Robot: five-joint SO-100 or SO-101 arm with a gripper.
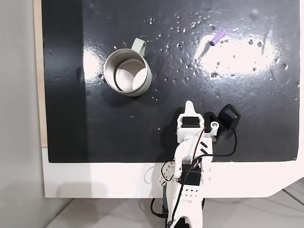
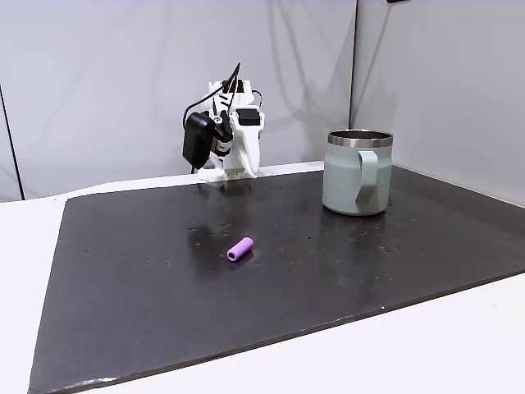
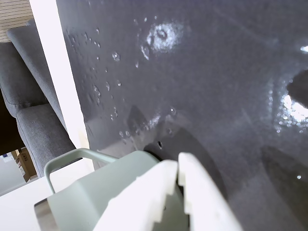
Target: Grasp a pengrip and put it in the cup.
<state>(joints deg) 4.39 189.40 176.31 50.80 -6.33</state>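
The pengrip [image 1: 218, 38] is a small light-purple ribbed cylinder lying on the black mat at the far right of a fixed view. Its dark end hole shows from the side [image 2: 240, 249]. The silvery-grey cup [image 1: 127, 72] stands upright to the left of centre, its pale loop handle [image 1: 138, 45] pointing away from the arm. From the side the cup [image 2: 358, 172] is right of the pengrip. My gripper [image 1: 189, 107] is folded back near the arm's base, far from both. In the wrist view its white fingers [image 3: 163, 187] press together with nothing between them, in front of the cup [image 3: 91, 192].
The black mat [image 1: 95, 133] covers most of a white table [image 1: 95, 180] and bears shiny specks and glare patches. The folded arm [image 2: 234, 131] and its black wrist camera [image 1: 229, 118] stand at the mat's edge. Grey chairs [image 3: 29, 96] lie beyond the table.
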